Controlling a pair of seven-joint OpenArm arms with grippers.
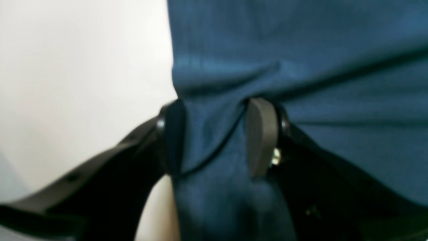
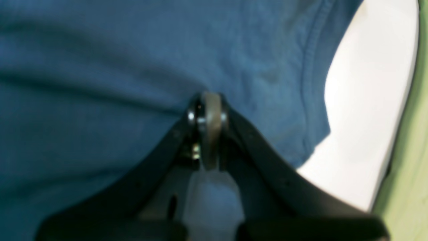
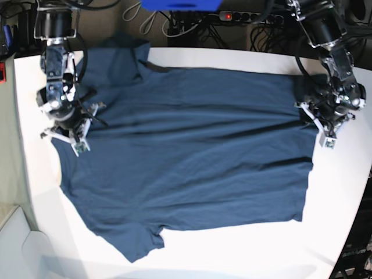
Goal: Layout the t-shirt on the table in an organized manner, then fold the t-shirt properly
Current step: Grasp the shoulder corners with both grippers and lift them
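Up close, by part:
Left gripper (image 1: pixel 217 140): jaws apart, a fold of the plain dark navy-blue cloth t-shirt (image 3: pixel 186 163) between them; pinched tight or loose, hard to say through the blur.
Right gripper (image 2: pixel 209 130): jaws together, tips against the shirt.
Shirt: spread flat across the smooth white desk (image 3: pixel 244 256).

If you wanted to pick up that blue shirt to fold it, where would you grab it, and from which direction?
Probably along an outer edge, coming in from the side over the bare table. The t-shirt lies spread flat, so only its rim offers cloth to pinch. The left gripper already straddles a bunched fold at the hem side; the right gripper is pinched shut at the opposite, shoulder end.
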